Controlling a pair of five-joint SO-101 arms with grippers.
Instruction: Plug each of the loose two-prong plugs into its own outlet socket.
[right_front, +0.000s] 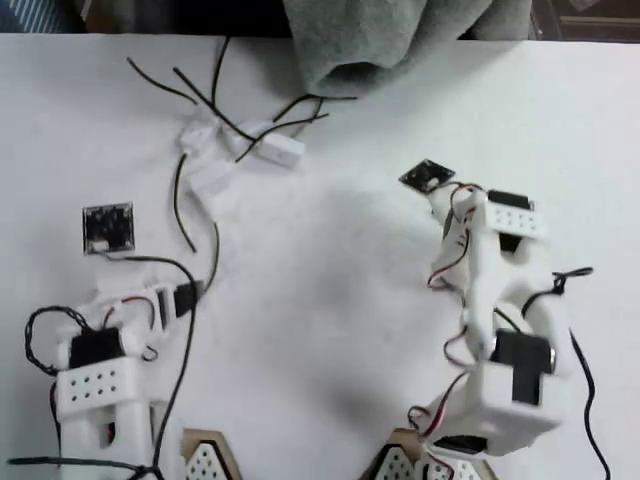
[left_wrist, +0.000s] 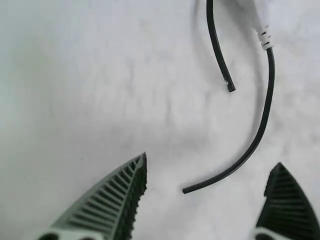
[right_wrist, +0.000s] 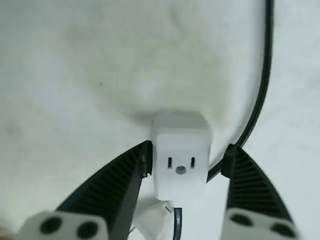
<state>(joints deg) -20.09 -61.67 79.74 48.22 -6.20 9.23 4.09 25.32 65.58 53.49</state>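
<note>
Right wrist view: your right gripper (right_wrist: 188, 149), jaws spread, straddles one white outlet socket (right_wrist: 181, 135). Your left gripper (left_wrist: 210, 162), jaws spread, hovers over one black cable (left_wrist: 256, 142).

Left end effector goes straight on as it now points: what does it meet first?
Probably the loose black wire. Its cut end lies on the table just ahead of the open left end effector, inside its span. Height above the table is unclear, so it could pass over.
</note>
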